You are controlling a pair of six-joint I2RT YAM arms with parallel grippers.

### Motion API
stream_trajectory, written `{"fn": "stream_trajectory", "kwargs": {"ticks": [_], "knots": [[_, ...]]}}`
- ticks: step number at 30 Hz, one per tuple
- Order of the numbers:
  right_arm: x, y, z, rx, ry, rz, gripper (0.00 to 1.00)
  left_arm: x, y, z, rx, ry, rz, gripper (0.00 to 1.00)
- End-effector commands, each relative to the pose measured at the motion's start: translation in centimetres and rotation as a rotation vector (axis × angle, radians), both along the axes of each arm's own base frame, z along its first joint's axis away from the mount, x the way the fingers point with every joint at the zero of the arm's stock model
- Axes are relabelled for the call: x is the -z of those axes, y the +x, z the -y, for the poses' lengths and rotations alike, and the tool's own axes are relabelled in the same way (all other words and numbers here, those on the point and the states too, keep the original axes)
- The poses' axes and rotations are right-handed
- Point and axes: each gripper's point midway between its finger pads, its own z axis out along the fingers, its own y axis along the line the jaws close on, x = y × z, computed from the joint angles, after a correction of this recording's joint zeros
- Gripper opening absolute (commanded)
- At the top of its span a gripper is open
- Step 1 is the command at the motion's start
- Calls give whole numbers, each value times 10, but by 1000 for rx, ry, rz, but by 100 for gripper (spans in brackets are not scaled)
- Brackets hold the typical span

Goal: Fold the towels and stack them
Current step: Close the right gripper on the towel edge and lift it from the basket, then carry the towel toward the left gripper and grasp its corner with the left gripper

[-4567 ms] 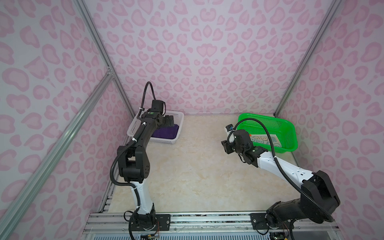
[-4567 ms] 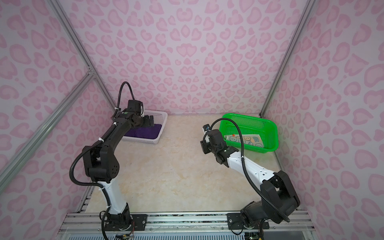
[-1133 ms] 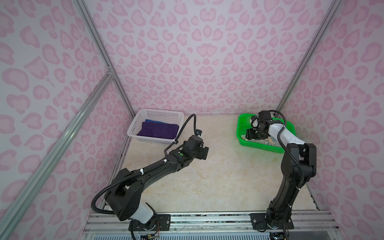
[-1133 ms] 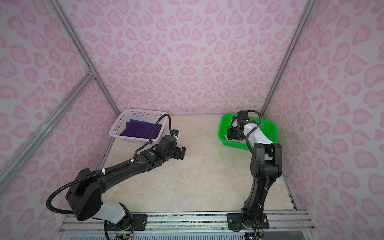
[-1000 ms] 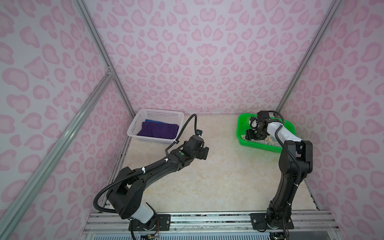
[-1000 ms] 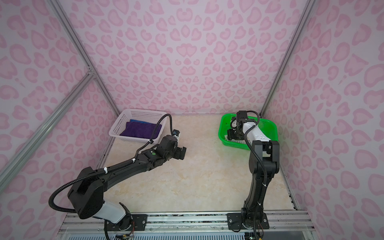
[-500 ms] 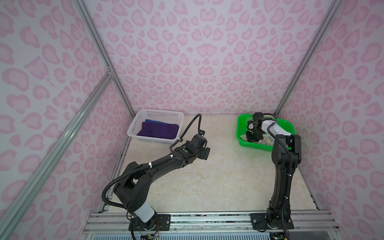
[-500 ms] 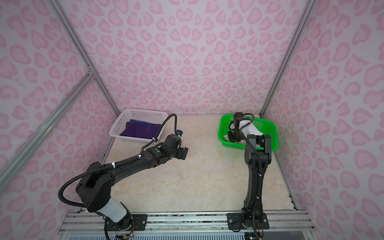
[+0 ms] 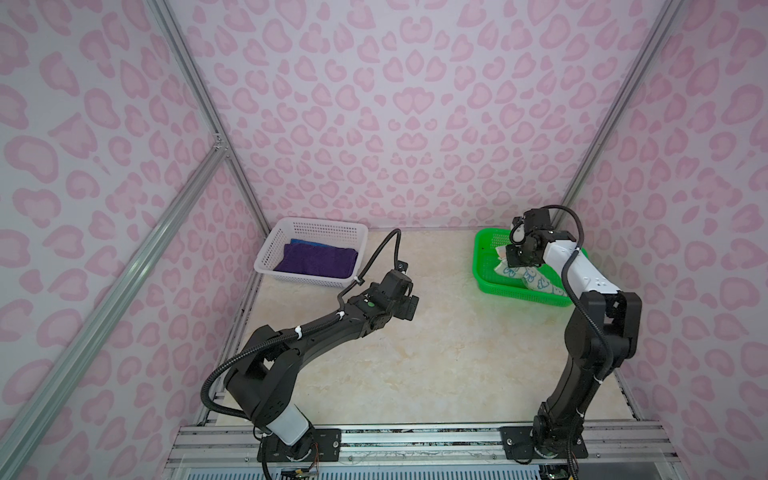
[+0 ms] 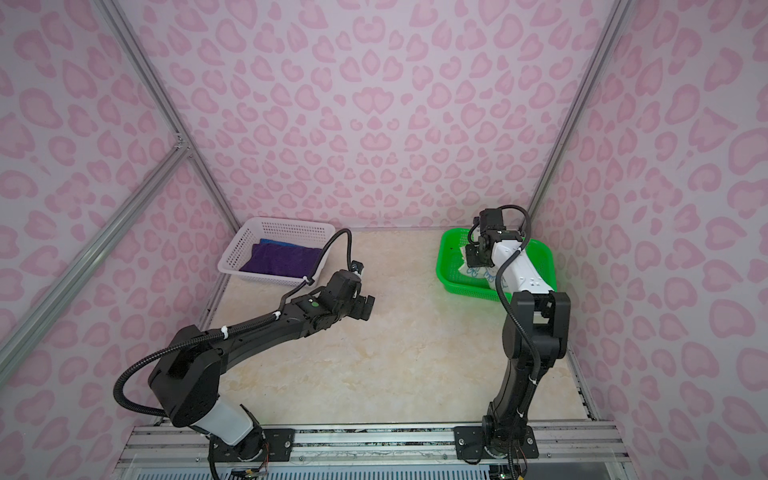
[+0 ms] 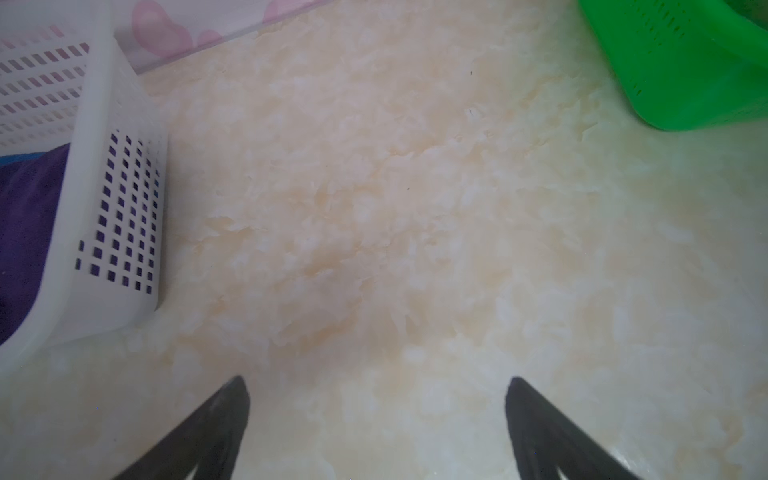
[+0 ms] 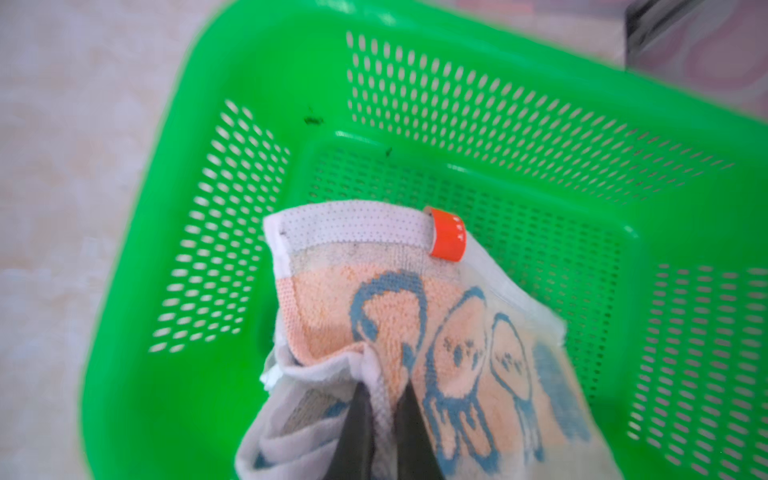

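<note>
In both top views we look down from high above the front edge of the table (image 9: 415, 353), facing the back wall, far enough to take in the white basket (image 9: 269, 249) and the green basket (image 10: 451, 257) together. Our left wrist camera sits low over the table, looking past the left claw (image 11: 376, 379) at both baskets' near walls. Our right wrist camera hangs very close over the green basket, with the right claw (image 12: 386, 386) and printed towel (image 12: 457, 324) right before the lens.
</note>
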Motion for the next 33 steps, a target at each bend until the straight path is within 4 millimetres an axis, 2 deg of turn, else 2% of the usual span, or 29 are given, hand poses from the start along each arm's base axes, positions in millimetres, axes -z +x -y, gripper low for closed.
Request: {"fn": "stream_trajectory", "kwargs": {"ticks": [1, 4, 8, 12, 13, 15, 17, 19, 22, 25, 27, 29, 31, 33], "knots": [[-44, 0, -15, -61, -5, 134, 0, -16, 6, -4, -49, -36, 56, 97], [-87, -14, -42, -148, -3, 244, 0, -19, 7, -11, -85, -31, 70, 98], [-130, -44, -90, -295, 28, 351, 0, -27, 6, -24, -140, -40, 99, 98], [-157, -81, -146, -474, 74, 399, 0, -38, 1, -38, -174, -63, 126, 97], [-145, -91, -159, -519, 86, 373, 0, -40, -1, -42, -181, -64, 130, 98], [-144, -110, -189, -614, 127, 371, 0, -47, -5, -49, -197, -77, 148, 97], [-134, -125, -215, -688, 150, 360, 0, -51, -10, -56, -211, -88, 155, 98], [-118, -138, -242, -761, 168, 349, 0, -53, -14, -63, -224, -101, 158, 97], [-79, -150, -272, -810, 212, 311, 2, -57, -22, -73, -241, -122, 166, 99], [-29, -158, -289, -802, 245, 265, 5, -57, -30, -84, -256, -138, 170, 100], [3, -170, -300, -808, 261, 231, 6, -54, -37, -89, -259, -145, 158, 97], [35, -179, -301, -787, 237, 205, 7, -50, -41, -90, -248, -157, 136, 91], [57, -189, -302, -770, 213, 197, 8, -42, -46, -86, -228, -171, 94, 87], [70, -196, -302, -749, 191, 208, 8, -31, -52, -76, -195, -194, 27, 86]]}}
